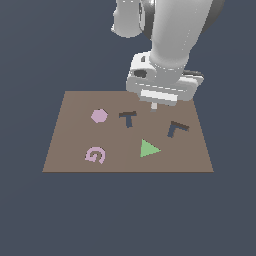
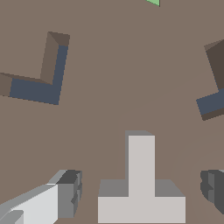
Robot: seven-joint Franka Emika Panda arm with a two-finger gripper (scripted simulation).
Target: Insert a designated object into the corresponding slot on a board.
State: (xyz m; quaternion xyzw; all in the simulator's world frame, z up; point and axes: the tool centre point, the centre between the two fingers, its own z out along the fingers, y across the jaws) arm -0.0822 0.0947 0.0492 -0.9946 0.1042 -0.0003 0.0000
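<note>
Since the T block (image 2: pixel 141 183) looks rigid, light and flat-sided, I'd pinch its stem; gripper (image 2: pixel 140 192) fingers (image 2: pixel 65 192) sit wide open astride it, holding nothing, over the board (image 2: pixel 131 78)

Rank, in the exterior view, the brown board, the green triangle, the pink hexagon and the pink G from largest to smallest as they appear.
1. Flat brown rectangular board, by far the largest.
2. Green triangle and pink letter G: too alike to separate.
3. Pink hexagon, slightly smaller, though it lies farther from the camera, so this is unsure.
</note>
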